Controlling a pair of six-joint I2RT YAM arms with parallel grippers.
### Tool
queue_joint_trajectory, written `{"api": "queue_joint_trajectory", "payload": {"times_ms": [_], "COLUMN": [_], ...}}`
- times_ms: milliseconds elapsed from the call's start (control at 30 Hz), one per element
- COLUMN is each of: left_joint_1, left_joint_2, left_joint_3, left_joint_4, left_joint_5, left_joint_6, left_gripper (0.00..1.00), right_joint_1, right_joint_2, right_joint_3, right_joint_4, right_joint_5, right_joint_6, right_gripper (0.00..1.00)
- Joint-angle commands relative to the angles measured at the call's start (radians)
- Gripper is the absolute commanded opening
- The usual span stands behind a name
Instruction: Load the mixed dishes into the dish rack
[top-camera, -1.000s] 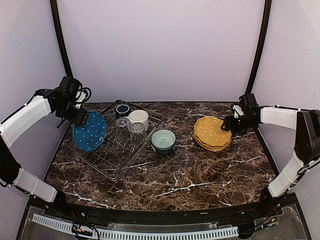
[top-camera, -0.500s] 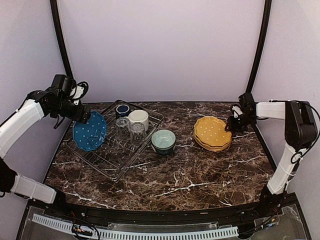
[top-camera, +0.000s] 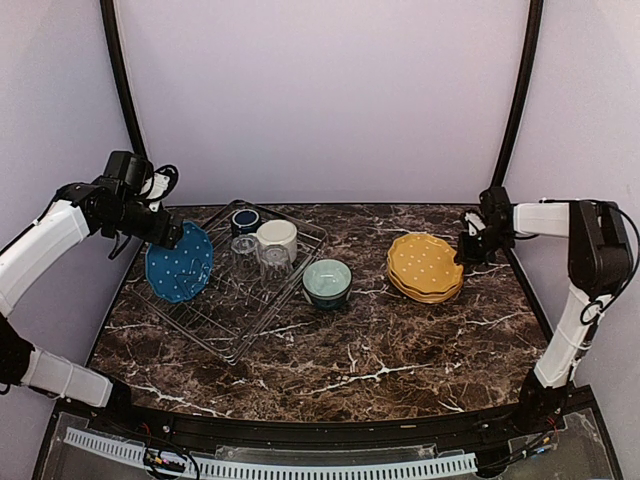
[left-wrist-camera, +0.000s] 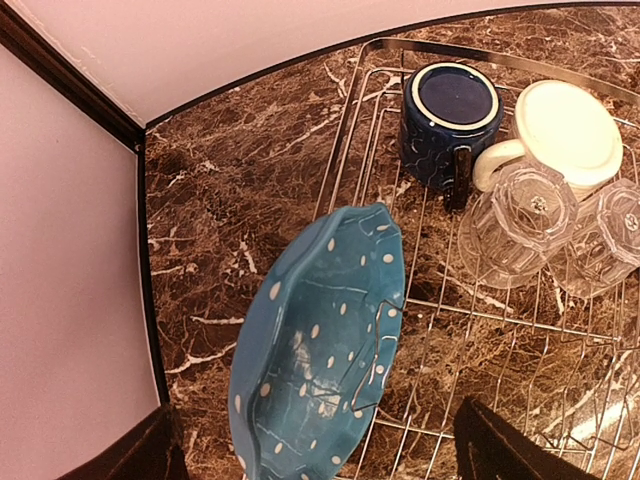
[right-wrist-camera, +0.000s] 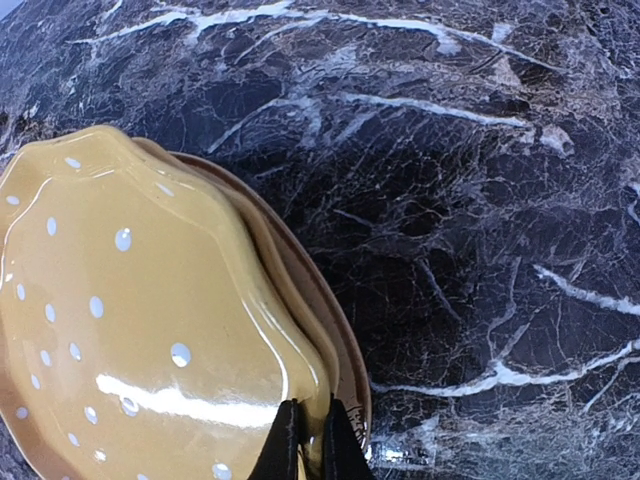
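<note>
Right tool (right-wrist-camera: 308, 410) has pinched shut on the scalloped, white-dotted mustard-yellow plate (right-wrist-camera: 150, 300).

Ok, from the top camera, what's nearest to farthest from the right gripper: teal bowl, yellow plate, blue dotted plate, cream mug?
1. Mustard-yellow plate: on the right, rim pinched by the right gripper.
2. Pale-teal bowl: mid-table, right of the dish rack.
3. Cream mug: inside the rack, toward the back.
4. Blue dotted plate: at the rack's left edge.
</note>
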Motion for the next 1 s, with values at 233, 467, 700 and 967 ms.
{"api": "queue_joint_trajectory", "payload": {"times_ms": [233, 467, 700, 967], "left_joint_1": [0.003, 0.003, 0.004, 0.004], "left_joint_2": [-0.007, -0.012, -0.016, -0.014], "left_joint_3": [-0.019, -0.022, -0.026, -0.031], "left_joint_4": [0.003, 0.005, 0.004, 0.007], "left_joint_5": [0.017, 0.016, 0.02, 0.02], "left_joint_6": [-0.009, -0.008, -0.008, -0.007], "left_gripper": [0.93, 0.93, 0.93, 0.93], "right_joint_1": [0.005, -0.017, -0.035, -0.043], "right_joint_2": [-0.098, -0.103, -0.074, -0.022], "right_joint_3": [0.014, -0.028, -0.064, -0.075], "right_joint_4": [-0.077, -0.09, -0.048, 0.006], "right_joint_5": [0.052, 0.071, 0.01, -0.094], "right_joint_6": [-0.013, -0.01, -0.001, 0.016], "right_gripper": [0.0, 0.0, 0.01, 0.09]}}
